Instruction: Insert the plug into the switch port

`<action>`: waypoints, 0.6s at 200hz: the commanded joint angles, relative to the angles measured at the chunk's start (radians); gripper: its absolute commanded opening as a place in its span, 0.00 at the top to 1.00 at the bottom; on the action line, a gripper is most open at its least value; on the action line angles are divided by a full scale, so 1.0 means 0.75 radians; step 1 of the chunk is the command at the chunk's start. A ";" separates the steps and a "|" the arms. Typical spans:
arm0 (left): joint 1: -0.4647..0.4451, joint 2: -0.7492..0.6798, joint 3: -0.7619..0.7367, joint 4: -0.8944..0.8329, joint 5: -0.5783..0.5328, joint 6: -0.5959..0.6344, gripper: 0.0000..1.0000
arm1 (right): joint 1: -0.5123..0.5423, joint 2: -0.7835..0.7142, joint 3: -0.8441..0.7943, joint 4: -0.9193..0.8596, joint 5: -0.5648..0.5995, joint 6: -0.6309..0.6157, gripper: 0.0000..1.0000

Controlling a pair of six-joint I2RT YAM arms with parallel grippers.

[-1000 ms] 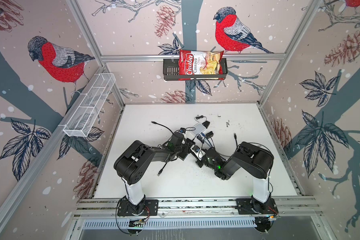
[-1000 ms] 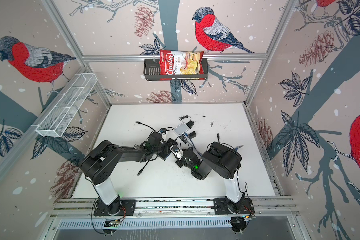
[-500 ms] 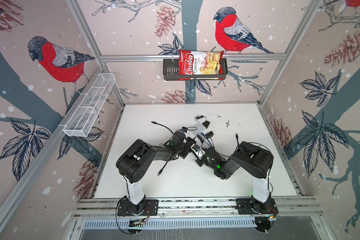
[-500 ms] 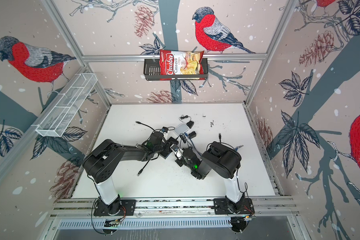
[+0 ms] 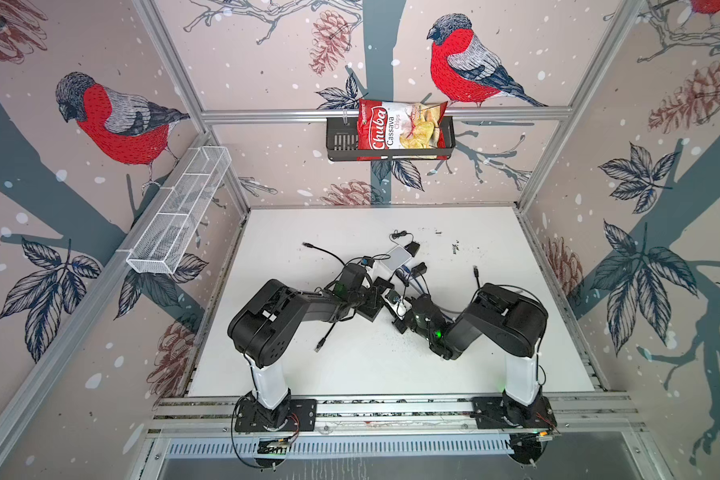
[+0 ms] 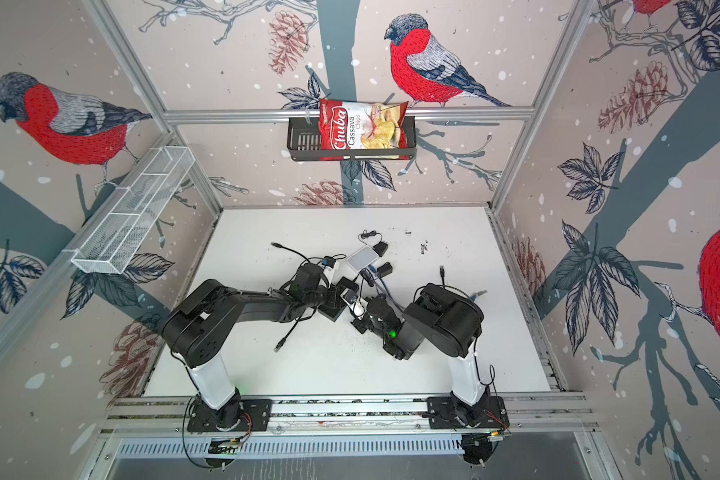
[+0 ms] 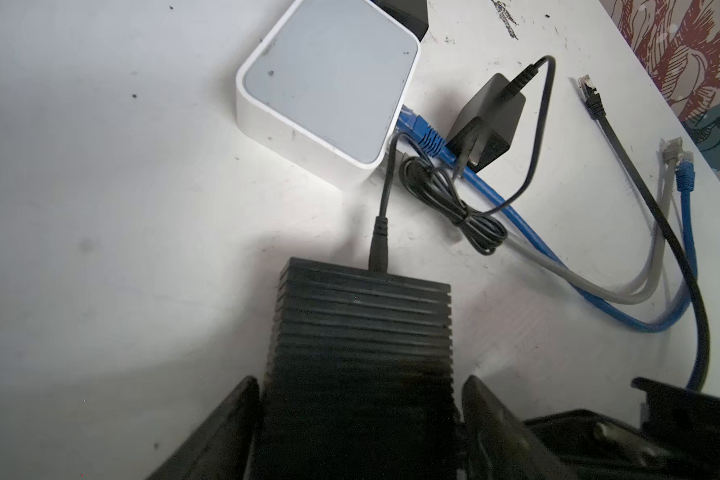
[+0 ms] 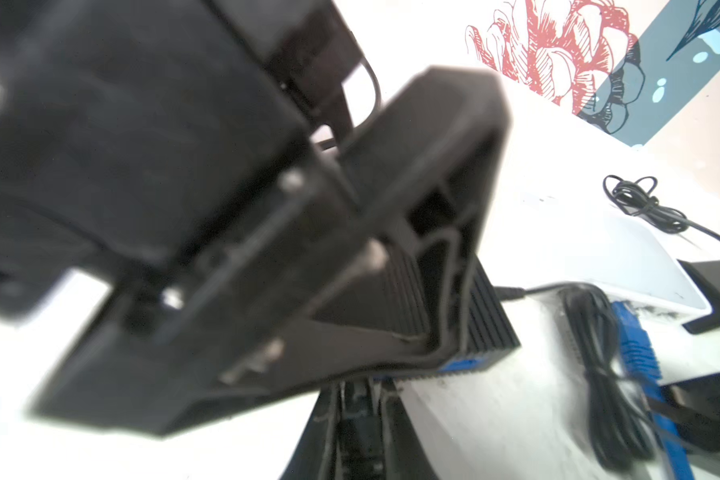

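- We see the black plug (image 8: pixel 358 424) at the edge of the switch (image 7: pixel 362 332) that faces the right arm. The view is too dark to tell whether it sits in a port.
- The switch, a ribbed black box, lies on the white table (image 5: pixel 350 365) near its middle, on the near side of a white box (image 7: pixel 329 83).
- The right gripper (image 8: pixel 360 392) has its fingers set narrowly on either side of the plug. We cannot tell whether they pinch it.
- The left gripper (image 7: pixel 360 382) straddles the switch, its fingers (image 7: pixel 242 415) close by the sides. We cannot tell whether they press.
- A thin black lead (image 7: pixel 379 241) enters the switch's far face.
- A blue cable (image 7: pixel 425 137) runs into the white box, and a black adapter (image 7: pixel 487 120) lies just right of it.
- On the far wall, a chips bag (image 5: pixel 400 129) sits in a black basket (image 5: pixel 341 141).
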 commanded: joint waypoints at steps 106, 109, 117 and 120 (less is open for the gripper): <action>0.057 -0.081 0.067 -0.227 -0.200 0.012 0.04 | -0.030 -0.011 -0.027 0.050 0.034 -0.007 0.58; 0.061 -0.085 0.064 -0.224 -0.199 0.012 0.04 | -0.030 -0.015 -0.032 0.053 0.034 -0.007 0.58; 0.068 -0.099 0.058 -0.222 -0.203 0.009 0.04 | -0.031 -0.024 -0.043 0.064 0.033 -0.009 0.57; 0.069 -0.105 0.055 -0.221 -0.205 0.009 0.04 | -0.032 -0.030 -0.049 0.069 0.033 -0.009 0.56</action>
